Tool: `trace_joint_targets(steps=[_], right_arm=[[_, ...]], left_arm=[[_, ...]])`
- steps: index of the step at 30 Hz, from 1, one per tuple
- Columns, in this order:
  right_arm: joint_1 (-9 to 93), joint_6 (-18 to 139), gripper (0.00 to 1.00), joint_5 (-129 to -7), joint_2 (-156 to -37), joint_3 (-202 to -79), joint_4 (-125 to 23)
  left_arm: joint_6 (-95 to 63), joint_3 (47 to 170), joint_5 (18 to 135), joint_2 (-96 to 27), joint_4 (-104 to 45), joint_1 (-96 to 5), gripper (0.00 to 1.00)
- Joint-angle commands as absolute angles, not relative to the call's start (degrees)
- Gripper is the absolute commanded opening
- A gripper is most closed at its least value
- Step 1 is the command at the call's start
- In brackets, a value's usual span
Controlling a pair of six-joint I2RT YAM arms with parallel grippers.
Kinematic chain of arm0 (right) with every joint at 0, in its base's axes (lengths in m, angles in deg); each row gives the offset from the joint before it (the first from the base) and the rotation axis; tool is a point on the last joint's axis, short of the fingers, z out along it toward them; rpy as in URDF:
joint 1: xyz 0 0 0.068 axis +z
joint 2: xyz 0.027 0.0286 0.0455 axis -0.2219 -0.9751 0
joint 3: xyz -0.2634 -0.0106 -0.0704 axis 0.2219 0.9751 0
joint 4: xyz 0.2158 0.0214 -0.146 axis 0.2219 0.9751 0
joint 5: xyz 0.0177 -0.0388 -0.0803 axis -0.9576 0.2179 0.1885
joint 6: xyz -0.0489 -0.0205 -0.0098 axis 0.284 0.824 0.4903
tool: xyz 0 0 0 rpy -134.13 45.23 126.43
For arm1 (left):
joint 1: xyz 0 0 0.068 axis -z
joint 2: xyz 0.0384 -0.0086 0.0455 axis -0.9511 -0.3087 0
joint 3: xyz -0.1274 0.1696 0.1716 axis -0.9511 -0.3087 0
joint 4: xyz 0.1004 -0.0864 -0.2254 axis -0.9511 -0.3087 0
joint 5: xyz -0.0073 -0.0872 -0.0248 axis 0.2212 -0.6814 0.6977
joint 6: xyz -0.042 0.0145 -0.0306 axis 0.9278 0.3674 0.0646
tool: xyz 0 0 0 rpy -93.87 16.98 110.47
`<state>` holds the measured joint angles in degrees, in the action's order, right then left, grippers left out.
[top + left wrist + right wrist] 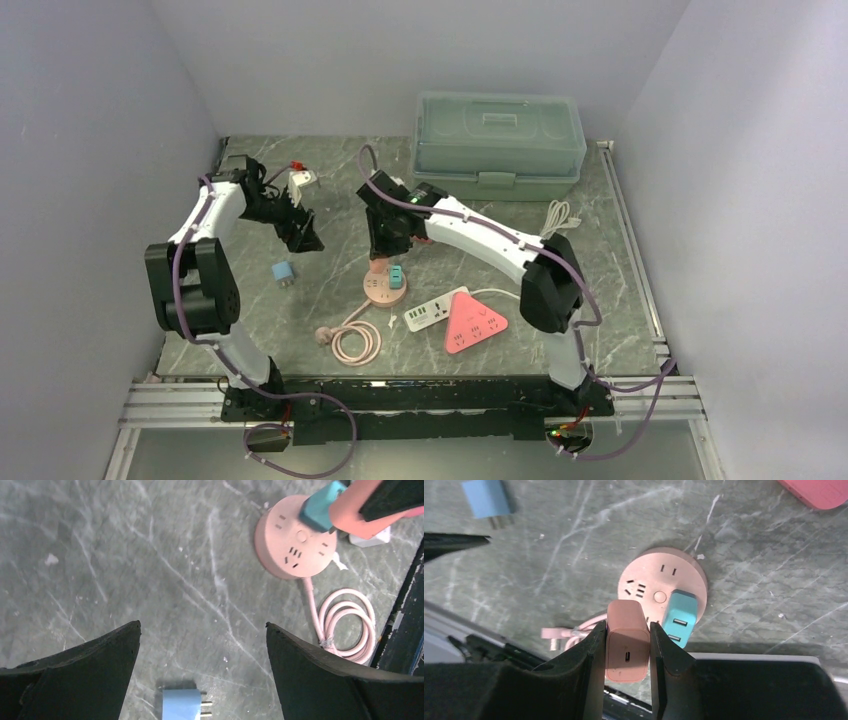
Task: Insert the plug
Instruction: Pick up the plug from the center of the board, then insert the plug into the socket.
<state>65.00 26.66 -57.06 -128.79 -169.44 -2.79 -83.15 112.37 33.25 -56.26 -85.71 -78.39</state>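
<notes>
My right gripper [626,647] is shut on a pink charger plug [626,640] and holds it over the near edge of a round pink socket hub [659,582]. In the top view the gripper [385,240] stands just above the hub [383,289]. A teal USB plug [680,616] sits plugged into the hub beside it. My left gripper [202,630] is open and empty above the table, with a light blue plug [182,704] lying flat between its fingers [85,675]. The hub [295,537] shows there at upper right.
A white power strip [432,313] and a red triangular strip [476,324] lie right of the hub. The hub's pink cord [355,340] coils in front. A green lidded box [498,145] stands at the back.
</notes>
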Motion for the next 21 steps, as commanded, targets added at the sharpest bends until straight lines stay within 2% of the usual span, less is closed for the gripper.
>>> trace_joint_targets(steps=[1,9,21], right_arm=[[66.54,29.55,0.0,-53.37,-131.81,-174.31,1.95],[67.77,29.86,0.0,-51.6,-135.95,-176.76,4.48],[68.89,29.5,0.0,-49.68,-138.01,-176.97,4.46]], left_arm=[[-79.55,115.22,39.16,-58.93,-87.17,-79.83,1.0],[-75.94,113.71,46.62,-58.77,-82.93,-81.21,1.0],[-75.11,111.44,48.78,-59.06,-80.51,-81.25,1.0]])
